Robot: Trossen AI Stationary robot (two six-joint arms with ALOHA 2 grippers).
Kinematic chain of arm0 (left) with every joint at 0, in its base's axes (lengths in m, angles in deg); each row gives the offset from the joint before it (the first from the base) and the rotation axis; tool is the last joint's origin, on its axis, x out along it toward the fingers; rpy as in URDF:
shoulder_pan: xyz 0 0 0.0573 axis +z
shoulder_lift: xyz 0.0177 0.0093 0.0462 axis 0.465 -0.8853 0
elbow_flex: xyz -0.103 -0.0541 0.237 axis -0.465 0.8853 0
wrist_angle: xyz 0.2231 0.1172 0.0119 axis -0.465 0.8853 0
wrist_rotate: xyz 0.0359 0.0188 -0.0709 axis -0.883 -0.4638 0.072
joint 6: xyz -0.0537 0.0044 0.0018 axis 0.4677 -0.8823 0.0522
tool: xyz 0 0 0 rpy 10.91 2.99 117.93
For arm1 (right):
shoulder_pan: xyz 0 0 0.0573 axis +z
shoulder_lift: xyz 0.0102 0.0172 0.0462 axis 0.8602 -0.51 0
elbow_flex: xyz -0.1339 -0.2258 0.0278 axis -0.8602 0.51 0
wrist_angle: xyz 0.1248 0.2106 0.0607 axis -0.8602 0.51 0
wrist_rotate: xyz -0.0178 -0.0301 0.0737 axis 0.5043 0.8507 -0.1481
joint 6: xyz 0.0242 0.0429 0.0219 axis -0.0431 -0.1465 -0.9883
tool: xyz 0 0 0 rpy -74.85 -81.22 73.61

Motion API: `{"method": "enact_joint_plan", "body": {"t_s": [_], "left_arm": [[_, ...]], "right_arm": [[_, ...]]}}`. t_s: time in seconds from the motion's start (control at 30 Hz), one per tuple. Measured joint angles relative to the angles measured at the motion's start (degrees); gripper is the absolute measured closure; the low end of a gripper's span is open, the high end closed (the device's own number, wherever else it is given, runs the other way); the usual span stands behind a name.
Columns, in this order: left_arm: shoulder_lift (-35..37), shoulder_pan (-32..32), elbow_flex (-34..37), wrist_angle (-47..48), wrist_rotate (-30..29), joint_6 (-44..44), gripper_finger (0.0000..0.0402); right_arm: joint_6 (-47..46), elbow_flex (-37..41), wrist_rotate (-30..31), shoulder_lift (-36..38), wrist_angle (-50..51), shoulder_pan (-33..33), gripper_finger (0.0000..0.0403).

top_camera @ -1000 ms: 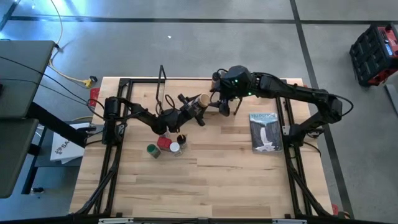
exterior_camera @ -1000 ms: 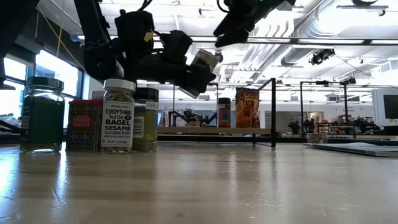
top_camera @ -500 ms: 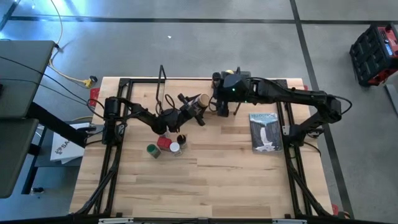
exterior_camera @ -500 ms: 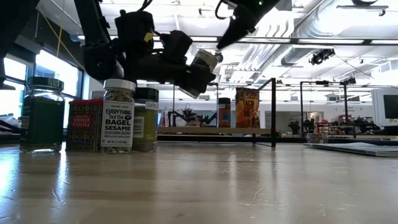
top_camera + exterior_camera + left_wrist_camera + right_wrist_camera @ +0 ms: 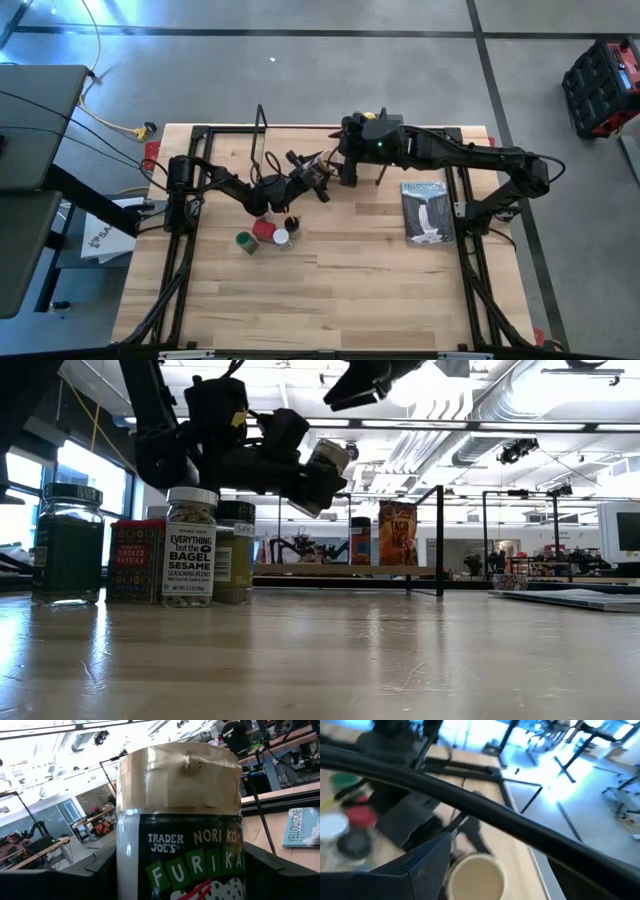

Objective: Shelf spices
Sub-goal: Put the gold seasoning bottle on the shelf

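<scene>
My left gripper (image 5: pixel 318 168) is shut on a furikake jar (image 5: pixel 182 845) with a tan taped lid (image 5: pixel 330 456), held in the air over the table's far middle. My right gripper (image 5: pixel 344 165) is open and hovers just beyond and above that lid (image 5: pixel 476 877), its fingers standing either side of it without touching. The shelf (image 5: pixel 400 570), a light plank with a black wire upright (image 5: pixel 440 540), stands behind and carries a dark jar (image 5: pixel 360 540) and an orange packet (image 5: pixel 397 532). Several more jars (image 5: pixel 266 233) stand on their bases on the table. My left gripper pinches the furikake jar by its labelled body (image 5: pixel 150 870), one finger (image 5: pixel 55 882) on each side. The fingers lie along the jar, whose lid end points away from the wrist. The jar is lifted clear and tilted, lid up toward the table's right (image 5: pixel 330 456).
On the table's left stand a green jar (image 5: pixel 67 545), a red paprika tin (image 5: pixel 137 560), a bagel-sesame jar (image 5: pixel 190 547) and a green-labelled jar (image 5: pixel 235 552). A grey-blue booklet (image 5: pixel 427 211) lies flat toward the right. Bare wood spreads along the near half.
My right gripper has moved toward the table's left, closing in on the lid end of the held jar, and has swung round. The left gripper and its jar have kept still.
</scene>
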Motion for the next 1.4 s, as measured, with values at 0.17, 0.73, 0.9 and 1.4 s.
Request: {"method": "enact_joint_plan", "body": {"t_s": [0.17,0.73,0.9,1.4], "left_arm": [[0.0,0.0,0.0,0.0,0.0,0.0,0.013],[0.0,0.0,0.0,-0.6,0.1,0.0,0.0129],[0.0,0.0,0.0,-0.6,0.1,0.0,0.0129],[0.0,0.0,0.0,-0.6,0.2,-0.7,0.0129]], "right_arm": [[-1.8,0.0,7.9,0.0,-0.9,0.1,0.009],[-8.2,-0.3,-0.7,0.0,6.7,-2.8,0.009],[-12.2,-0.3,-8.4,0.0,8.6,-5.3,0.009],[-11.6,-0.3,-9.5,-4.7,9.8,-4.8,0.009]]}}
